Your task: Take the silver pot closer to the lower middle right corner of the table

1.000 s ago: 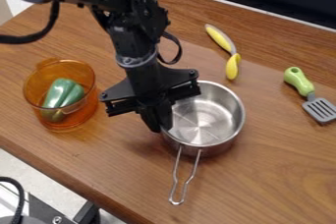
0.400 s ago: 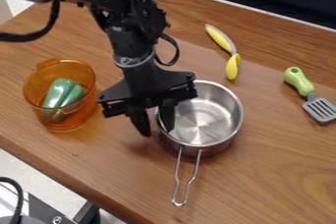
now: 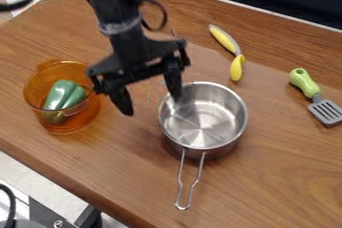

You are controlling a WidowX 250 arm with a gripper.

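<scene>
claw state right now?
Claw: open, fingers spread wide, holding nothing; it hangs by the left side of the silver pot as seen in the camera view.

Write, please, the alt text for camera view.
An open gripper hangs near a silver pot on a wooden table. An orange container holding a green pepper stands at left; a yellow utensil and a green-handled spatula lie at right.
</scene>
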